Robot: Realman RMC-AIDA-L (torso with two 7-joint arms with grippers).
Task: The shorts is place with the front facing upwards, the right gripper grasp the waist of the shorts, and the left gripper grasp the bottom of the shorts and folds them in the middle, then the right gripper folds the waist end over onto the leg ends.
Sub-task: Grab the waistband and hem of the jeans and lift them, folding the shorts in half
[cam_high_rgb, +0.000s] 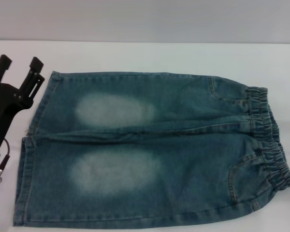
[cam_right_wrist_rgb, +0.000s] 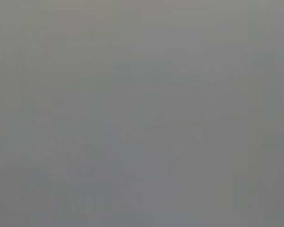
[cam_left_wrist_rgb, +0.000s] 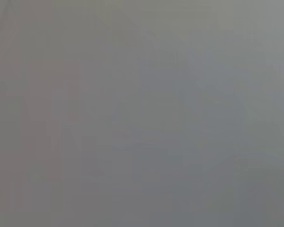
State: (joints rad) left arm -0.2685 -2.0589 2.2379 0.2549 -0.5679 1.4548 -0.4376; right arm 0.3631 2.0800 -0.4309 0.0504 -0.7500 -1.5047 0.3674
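One black two-fingered claw, the left gripper (cam_high_rgb: 20,62), shows at the far left edge of the head view, its silver-white wrist with a small green light low in the left corner; its two fingers stand apart with nothing between them, and it sits over the white table (cam_high_rgb: 135,55) just beside the leg ends, not touching the cloth as far as can be seen. One pair of long blue denim shorts (cam_high_rgb: 150,150) fills most of the frame from left to right, spread flat with the front up. At the left lie the two straight stitched hems, the bottom of the shorts (cam_high_rgb: 31,145), one leg in the upper half of the frame and one in the lower half, meeting along a seam line that runs across the middle. Two pale faded oval patches follow, one on each leg, left of centre. Farther right are two stitched pocket lines, one near the upper right and one curving at the lower right. At the right edge is one gathered, ruffled elastic waistband (cam_high_rgb: 268,140), slightly bunched. The right gripper appears in no view. Both wrist views show only a plain grey field with nothing to tell apart.
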